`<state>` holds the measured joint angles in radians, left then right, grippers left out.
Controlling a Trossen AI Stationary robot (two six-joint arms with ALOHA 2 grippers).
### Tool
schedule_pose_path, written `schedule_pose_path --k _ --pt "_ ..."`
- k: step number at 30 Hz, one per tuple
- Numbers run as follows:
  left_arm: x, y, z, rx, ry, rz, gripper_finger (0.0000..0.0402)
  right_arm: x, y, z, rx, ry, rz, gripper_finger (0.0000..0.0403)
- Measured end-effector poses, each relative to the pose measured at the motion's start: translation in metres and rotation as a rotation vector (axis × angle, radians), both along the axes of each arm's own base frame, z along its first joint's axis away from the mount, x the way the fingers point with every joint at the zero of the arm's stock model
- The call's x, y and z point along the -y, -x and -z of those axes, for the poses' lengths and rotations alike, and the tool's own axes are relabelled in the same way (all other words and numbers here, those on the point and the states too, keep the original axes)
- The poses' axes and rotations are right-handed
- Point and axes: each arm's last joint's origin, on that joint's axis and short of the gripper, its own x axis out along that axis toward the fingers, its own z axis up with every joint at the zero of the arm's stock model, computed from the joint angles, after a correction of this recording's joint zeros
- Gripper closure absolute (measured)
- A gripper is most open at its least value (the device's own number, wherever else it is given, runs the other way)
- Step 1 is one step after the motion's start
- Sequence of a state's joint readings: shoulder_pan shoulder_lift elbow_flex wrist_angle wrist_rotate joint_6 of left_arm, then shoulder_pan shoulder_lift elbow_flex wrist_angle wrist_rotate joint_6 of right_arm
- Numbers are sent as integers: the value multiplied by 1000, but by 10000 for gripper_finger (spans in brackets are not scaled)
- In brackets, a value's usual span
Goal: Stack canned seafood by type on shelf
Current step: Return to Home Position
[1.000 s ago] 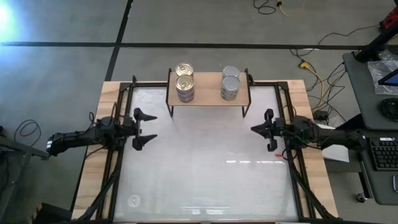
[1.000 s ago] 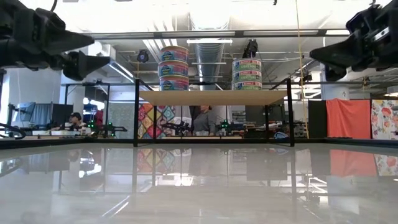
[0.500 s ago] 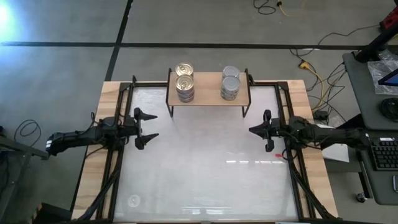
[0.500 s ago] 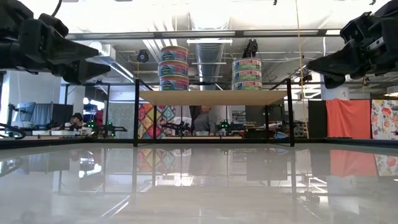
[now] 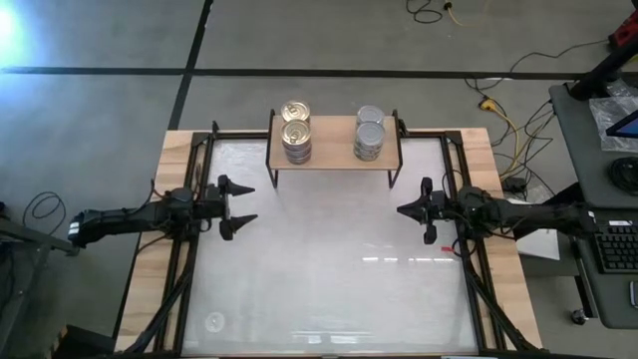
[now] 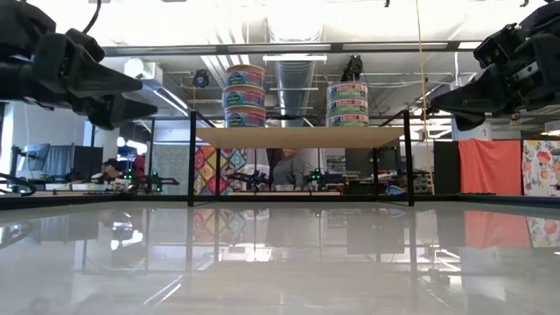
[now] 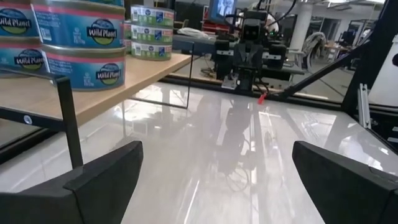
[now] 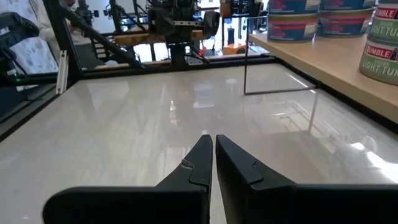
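Shelf (image 5: 332,145) sits at top centre of the overhead frame, at the far edge of the white table (image 5: 329,289). It carries every tin in view, in four stacks, two pairs well apart. The gold-lidded stacks are toward the shelf's left end, the silver-lidded stacks (image 5: 369,137) toward its right end. From table height each front stack counts three tins, upright and squared up. The left stacks wear blue-and-pink labels, the right stacks green-and-red ones.

Left claw (image 5: 244,204) hangs over the table at mid-left of the overhead frame, pointing toward the centre. Its fingers (image 7: 102,180) are spread wide apart and it is empty. Right claw (image 5: 401,209) faces it from mid-right. Its fingers (image 8: 199,165) are pressed together at the tips, with nothing between them. Both claws are well apart from the shelf and from each other.

Against a second ago: shelf and all four stacks have not shifted. In the overhead frame both claws have crept slightly inward toward the centre. From table height both sit a little lower in the upper corners than before, tips dipped further down. Finger positions look the same: left spread, right together.
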<state>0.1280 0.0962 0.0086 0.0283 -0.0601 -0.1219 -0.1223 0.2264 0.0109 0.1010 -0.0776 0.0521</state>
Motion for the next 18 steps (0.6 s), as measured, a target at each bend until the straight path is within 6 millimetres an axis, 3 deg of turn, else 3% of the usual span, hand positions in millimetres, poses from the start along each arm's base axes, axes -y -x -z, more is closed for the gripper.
schedule_pose_path --k 18 --pt "0 -2 4 -42 5 -1 3 0 0 -1 3 0 0 390"
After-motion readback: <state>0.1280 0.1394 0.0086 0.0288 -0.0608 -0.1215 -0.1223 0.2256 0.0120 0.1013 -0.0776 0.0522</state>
